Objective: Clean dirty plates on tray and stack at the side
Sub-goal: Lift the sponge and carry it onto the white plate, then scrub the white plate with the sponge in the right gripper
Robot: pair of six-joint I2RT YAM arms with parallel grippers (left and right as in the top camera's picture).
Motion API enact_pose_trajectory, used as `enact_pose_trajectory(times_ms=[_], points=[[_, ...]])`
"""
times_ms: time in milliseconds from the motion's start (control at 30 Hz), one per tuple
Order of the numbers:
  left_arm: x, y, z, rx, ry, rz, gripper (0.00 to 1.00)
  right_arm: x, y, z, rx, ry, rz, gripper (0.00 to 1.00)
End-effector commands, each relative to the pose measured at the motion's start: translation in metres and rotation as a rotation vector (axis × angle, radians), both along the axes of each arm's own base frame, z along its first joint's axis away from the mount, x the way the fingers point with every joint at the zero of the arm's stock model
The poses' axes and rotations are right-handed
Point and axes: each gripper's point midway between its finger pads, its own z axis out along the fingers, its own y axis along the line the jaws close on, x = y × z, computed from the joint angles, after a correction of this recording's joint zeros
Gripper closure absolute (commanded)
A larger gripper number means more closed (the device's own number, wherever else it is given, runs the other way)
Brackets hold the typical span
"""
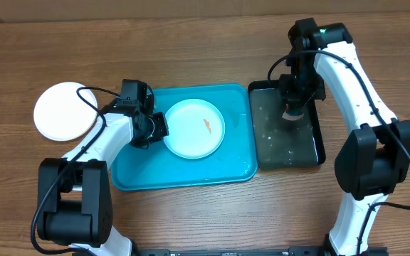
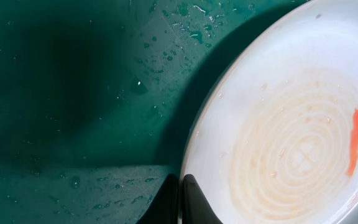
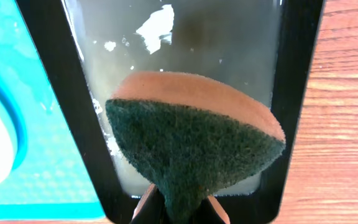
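Note:
A pale light blue plate (image 1: 194,128) with a small orange smear lies on the turquoise tray (image 1: 141,174). My left gripper (image 1: 161,128) is at its left rim, and the left wrist view shows the fingers (image 2: 180,199) shut on the plate's edge (image 2: 291,124). A white plate (image 1: 62,112) lies on the table left of the tray. No yellow-green plate is in view. My right gripper (image 1: 292,112) is shut on a green and orange sponge (image 3: 191,143) and holds it over the black tray (image 1: 312,153).
The glossy black tray (image 3: 55,93) holds cloudy water and stands against the turquoise tray's right side (image 3: 36,162). Water drops lie on the turquoise tray floor (image 2: 73,93). Bare wooden table surrounds the trays.

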Motion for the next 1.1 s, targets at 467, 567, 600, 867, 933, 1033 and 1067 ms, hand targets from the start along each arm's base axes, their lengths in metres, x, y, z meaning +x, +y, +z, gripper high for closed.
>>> enact_pose_trajectory(times_ms=[467, 567, 600, 867, 933, 1033, 1067], points=[[0.009, -0.005, 0.017, -0.020, -0.047, 0.002, 0.96, -0.026, 0.133, 0.029, 0.228, -0.069, 0.249, 0.96], [0.009, -0.005, 0.017, -0.020, -0.047, 0.002, 0.96, -0.035, 0.167, 0.029, 0.244, -0.096, 0.300, 0.96], [0.009, -0.005, 0.017, -0.020, -0.047, 0.002, 0.96, -0.037, 0.174, 0.029, 0.248, -0.103, 0.311, 0.96], [0.009, -0.005, 0.017, -0.021, -0.047, 0.001, 0.96, -0.056, 0.223, 0.013, 0.202, -0.157, 0.384, 0.96], [0.009, -0.005, 0.017, -0.024, -0.047, 0.000, 0.96, -0.054, 0.225, 0.006, 0.140, -0.183, 0.386, 0.96], [0.009, -0.006, 0.017, -0.028, -0.046, -0.001, 0.96, -0.052, 0.225, 0.000, 0.084, -0.210, 0.381, 0.96], [0.009, -0.006, 0.017, -0.028, -0.046, -0.001, 0.96, -0.050, 0.225, -0.002, 0.069, -0.217, 0.374, 0.96]])
